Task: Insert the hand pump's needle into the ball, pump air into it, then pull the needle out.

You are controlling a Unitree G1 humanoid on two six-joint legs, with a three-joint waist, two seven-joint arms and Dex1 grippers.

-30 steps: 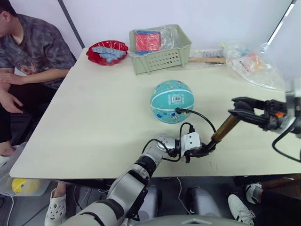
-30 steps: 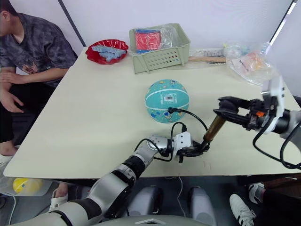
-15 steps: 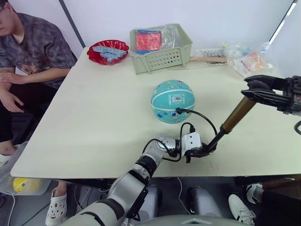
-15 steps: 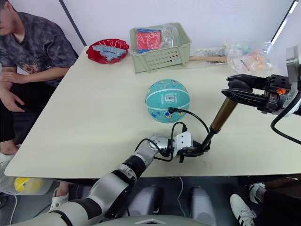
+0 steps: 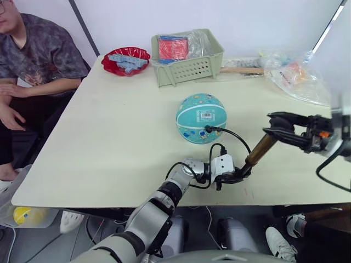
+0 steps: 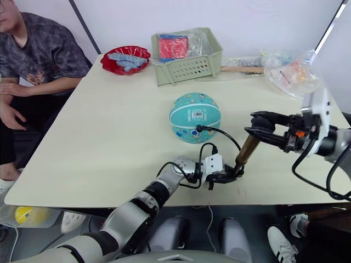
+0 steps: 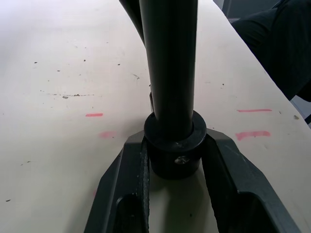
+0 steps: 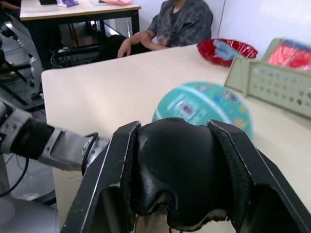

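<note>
The teal ball (image 5: 201,117) with white seams and a barcode label rests mid-table. The pump's thin black hose (image 5: 235,136) arcs from the ball's near right side, where its black fitting (image 5: 207,130) meets the surface; the needle itself is hidden. The hand pump (image 5: 259,150) stands tilted, gold barrel up. My left gripper (image 5: 239,176) is shut on its black base cap (image 7: 175,151) at the table. My right gripper (image 5: 281,126) is shut on the black handle (image 8: 181,170) at the top.
A pale green basket (image 5: 187,57) with packaged items and a red bowl (image 5: 125,59) sit at the far side. Plastic bags (image 5: 296,76) lie at the far right. A person (image 5: 30,60) sits at the table's left edge. Red marks (image 7: 252,134) dot the table near the pump.
My right gripper has pushed the handle down toward the pump's base, shortening the pump from its extended state half a second ago. Ball and left gripper have stayed put.
</note>
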